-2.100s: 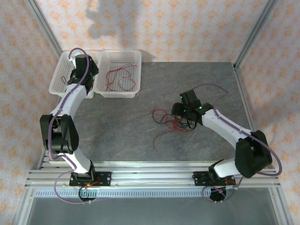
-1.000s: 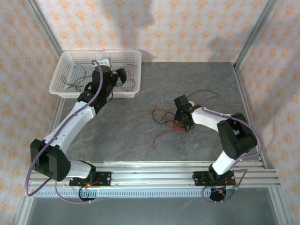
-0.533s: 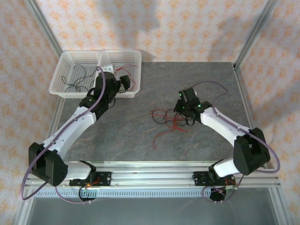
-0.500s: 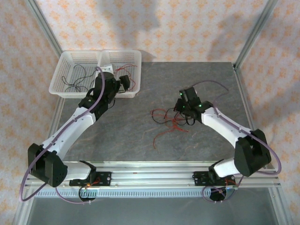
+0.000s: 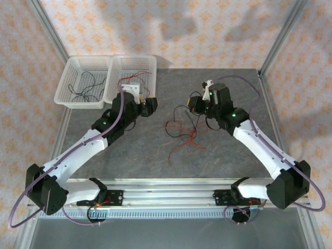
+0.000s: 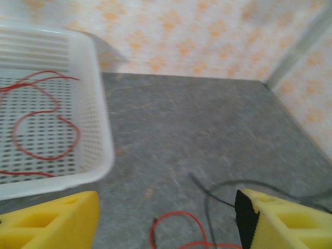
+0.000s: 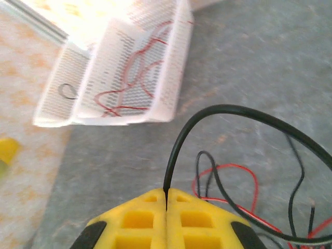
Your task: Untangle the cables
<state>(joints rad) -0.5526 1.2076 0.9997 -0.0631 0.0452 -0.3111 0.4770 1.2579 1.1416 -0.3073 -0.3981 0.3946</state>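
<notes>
At the upper left of the top view stand two white baskets: the left basket (image 5: 65,68) holds thin black wires (image 5: 85,85), and the right basket (image 5: 136,62) holds red wires (image 5: 140,75). A mixed red-and-black tangle (image 5: 181,132) lies mid-table (image 5: 218,155). The right gripper (image 7: 166,199) is pinched tight on a black wire (image 7: 218,108) that arches upward. The left gripper (image 6: 166,218) gapes wide and empty beside the tangle.

Red and black wires (image 5: 182,134) lie tangled on the counter (image 5: 135,155). One black wire (image 5: 179,108) loops up to the right jaws.

White arms (image 5: 78,150), black joints (image 5: 46,189), yellow hands (image 7: 166,199)
</notes>
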